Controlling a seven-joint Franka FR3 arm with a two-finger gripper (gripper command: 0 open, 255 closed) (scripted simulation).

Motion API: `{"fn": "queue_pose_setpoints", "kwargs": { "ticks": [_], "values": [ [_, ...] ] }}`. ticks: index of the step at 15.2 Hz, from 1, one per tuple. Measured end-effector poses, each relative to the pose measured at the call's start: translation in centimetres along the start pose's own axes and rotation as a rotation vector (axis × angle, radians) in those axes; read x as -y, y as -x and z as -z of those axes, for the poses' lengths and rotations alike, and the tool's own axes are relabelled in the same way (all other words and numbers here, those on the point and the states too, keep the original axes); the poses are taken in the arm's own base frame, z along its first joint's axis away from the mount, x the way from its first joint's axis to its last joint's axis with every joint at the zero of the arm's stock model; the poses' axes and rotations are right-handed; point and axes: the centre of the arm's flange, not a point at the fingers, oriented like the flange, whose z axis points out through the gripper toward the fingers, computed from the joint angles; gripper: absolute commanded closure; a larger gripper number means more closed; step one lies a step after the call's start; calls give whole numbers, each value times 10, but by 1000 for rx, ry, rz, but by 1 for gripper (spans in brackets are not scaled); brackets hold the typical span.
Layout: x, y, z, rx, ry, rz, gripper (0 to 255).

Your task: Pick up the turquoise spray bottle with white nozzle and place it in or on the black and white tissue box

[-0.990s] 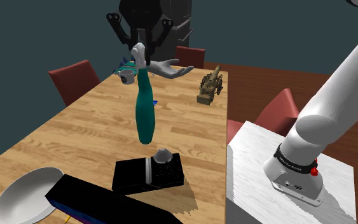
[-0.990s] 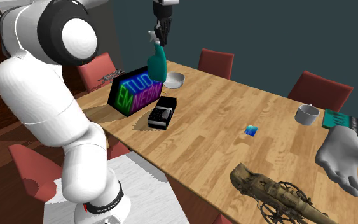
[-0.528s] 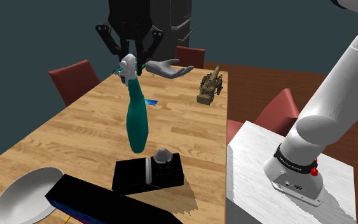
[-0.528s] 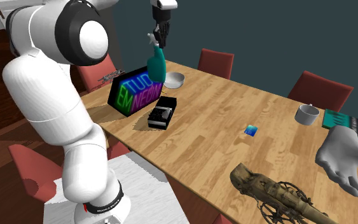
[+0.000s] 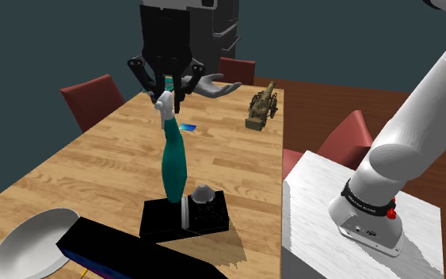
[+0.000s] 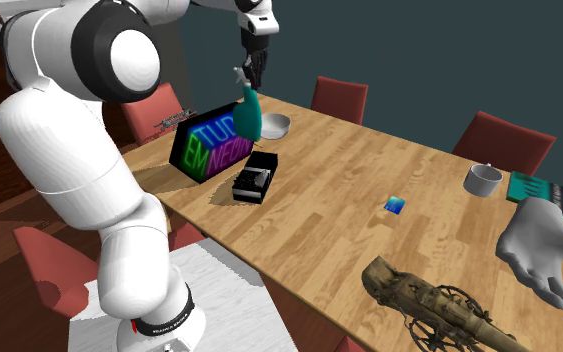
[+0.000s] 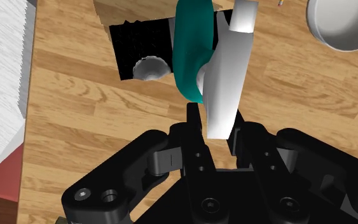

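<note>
A turquoise spray bottle (image 5: 173, 162) with a white nozzle (image 5: 165, 101) hangs upright from my black gripper (image 5: 165, 97), which is shut on the nozzle. Its base hovers just above the black and white tissue box (image 5: 185, 215), which lies flat on the wooden table (image 5: 102, 162) near the stand. In the second exterior view the bottle (image 6: 246, 115) hangs under the gripper (image 6: 249, 78), above and behind the tissue box (image 6: 254, 177). The wrist view has the fingers (image 7: 195, 124) clasping the white nozzle (image 7: 228, 89), the teal body (image 7: 192, 48) pointing down over the tissue box (image 7: 142, 48).
A black box with coloured lettering (image 6: 207, 146) stands beside the tissue box. A grey bowl (image 5: 29, 242) sits at the table's near end. Further along are a blue card (image 5: 187, 126), a mug (image 6: 483, 179), a grey hand model (image 5: 210, 85) and a brass cannon (image 5: 261, 105). Red chairs (image 5: 92, 99) surround the table.
The gripper has lowered the bottle to just above the tissue box. The bottle has kept about the same tilt.
</note>
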Motion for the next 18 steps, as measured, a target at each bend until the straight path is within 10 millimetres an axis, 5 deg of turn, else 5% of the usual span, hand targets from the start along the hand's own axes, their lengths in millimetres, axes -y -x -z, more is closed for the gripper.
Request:
{"fn": "queue_pose_setpoints", "kwargs": {
  "ticks": [18],
  "values": [
    [-7, -6, -88, 0, 0, 0, 255]
  ]
}}
